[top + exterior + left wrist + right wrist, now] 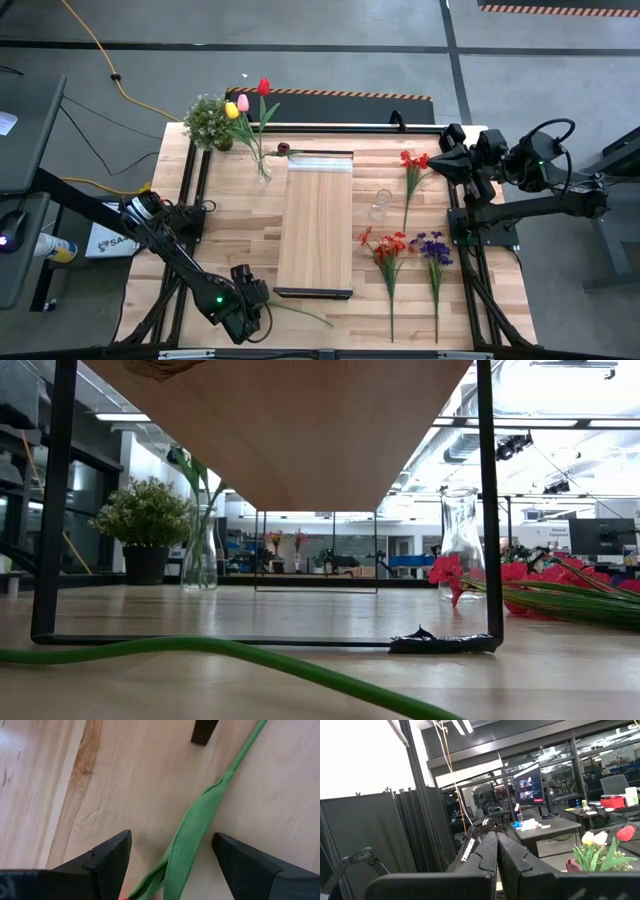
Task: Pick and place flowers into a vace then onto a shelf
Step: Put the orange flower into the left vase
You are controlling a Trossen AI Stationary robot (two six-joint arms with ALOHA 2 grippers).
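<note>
A flower with a long green stem [190, 837] lies flat on the table near its front edge, its stem running in front of the shelf [317, 225]; it also shows as a stem [300, 312] in the high view and as a stem [200, 650] in the low view. My left gripper [171, 840] points steeply down over it, open, one finger on each side of the stem and its leaf, clear of both. A glass vase [263, 168] at the back holds yellow, pink and red tulips [243, 103]. My right gripper [496, 845] is shut, raised at the table's right edge.
An empty glass vase [380, 205] stands right of the shelf. Red flowers [410, 165], red sprays [385, 248] and a purple cluster [433, 248] lie on the table's right side. A potted plant [208, 122] stands at the back left. The shelf rests on black legs [488, 510].
</note>
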